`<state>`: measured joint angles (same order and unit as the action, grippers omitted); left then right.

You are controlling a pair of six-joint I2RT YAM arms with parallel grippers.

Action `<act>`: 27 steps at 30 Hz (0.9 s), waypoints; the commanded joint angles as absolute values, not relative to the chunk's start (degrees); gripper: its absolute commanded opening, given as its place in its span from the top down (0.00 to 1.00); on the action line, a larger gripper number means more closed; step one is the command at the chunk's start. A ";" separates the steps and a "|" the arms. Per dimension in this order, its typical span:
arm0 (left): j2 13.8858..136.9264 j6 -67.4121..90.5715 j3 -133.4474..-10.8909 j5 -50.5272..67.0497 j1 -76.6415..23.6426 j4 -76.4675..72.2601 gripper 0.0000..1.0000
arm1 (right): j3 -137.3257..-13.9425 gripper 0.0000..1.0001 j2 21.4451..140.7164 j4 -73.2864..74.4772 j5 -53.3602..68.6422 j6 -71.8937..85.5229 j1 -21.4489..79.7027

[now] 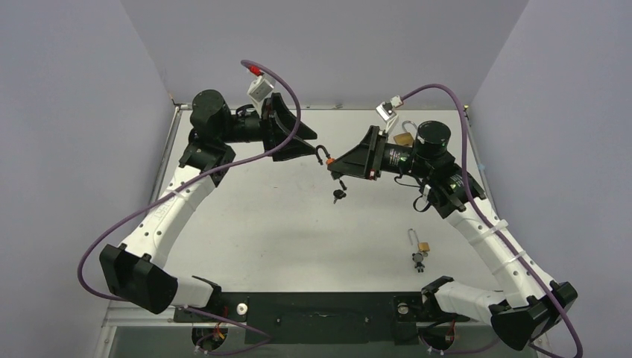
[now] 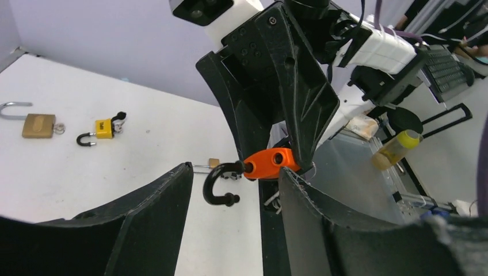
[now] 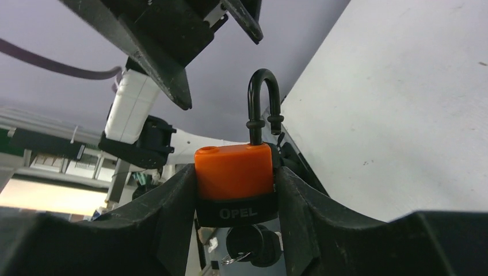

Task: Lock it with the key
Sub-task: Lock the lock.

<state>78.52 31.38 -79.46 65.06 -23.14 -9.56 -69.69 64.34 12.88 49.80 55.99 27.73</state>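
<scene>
My right gripper (image 1: 335, 165) is shut on an orange padlock (image 3: 233, 171) with a black band, held above the table's middle. Its black shackle (image 3: 262, 98) stands open, with one leg free of the body. A black-headed key (image 3: 253, 244) sits in the lock's underside, and a spare key (image 1: 339, 196) dangles below it. My left gripper (image 1: 309, 148) is open and empty. It faces the padlock, and in the left wrist view the shackle (image 2: 217, 185) lies between its fingertips (image 2: 184, 172), touching neither.
A large brass padlock (image 2: 37, 124) and a small yellow padlock (image 2: 103, 127) lie open on the table's far right side. A small brass padlock (image 1: 422, 245) with its key (image 1: 419, 259) lies near the right arm. Grey walls enclose the table.
</scene>
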 commanded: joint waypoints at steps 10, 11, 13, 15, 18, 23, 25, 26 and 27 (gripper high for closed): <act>71.87 39.91 -74.72 70.72 -23.11 -18.76 0.52 | -76.41 1.00 64.18 10.88 50.08 52.33 32.39; 71.84 39.86 -74.97 70.68 -23.11 -18.47 0.52 | -76.58 1.00 64.30 11.22 50.07 52.18 32.51; 71.73 40.21 -74.95 70.62 -23.28 -18.78 0.53 | -76.71 1.00 64.45 11.41 50.20 51.83 32.65; 71.96 40.54 -75.03 70.58 -23.41 -18.88 0.54 | -76.80 1.00 64.47 11.58 50.12 51.51 32.81; 72.65 41.33 -75.21 70.47 -23.71 -19.03 0.56 | -77.21 1.00 64.65 11.92 50.15 50.98 32.89; 73.73 42.27 -75.69 70.23 -24.25 -19.08 0.61 | -77.91 1.00 64.78 13.22 49.89 49.16 33.21; 73.93 42.29 -75.88 70.14 -24.32 -18.68 0.63 | -77.95 1.00 64.82 13.98 49.77 48.34 33.22; 74.01 42.24 -76.10 70.20 -24.41 -18.39 0.65 | -77.96 1.00 64.81 14.50 49.67 48.08 33.27; 74.31 42.07 -76.19 70.21 -24.42 -17.78 0.66 | -78.00 1.00 64.84 14.68 49.55 47.51 33.29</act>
<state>73.87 41.78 -73.76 69.49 -23.92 -18.11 -74.91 64.82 16.58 50.39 49.91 32.84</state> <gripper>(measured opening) 0.359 0.450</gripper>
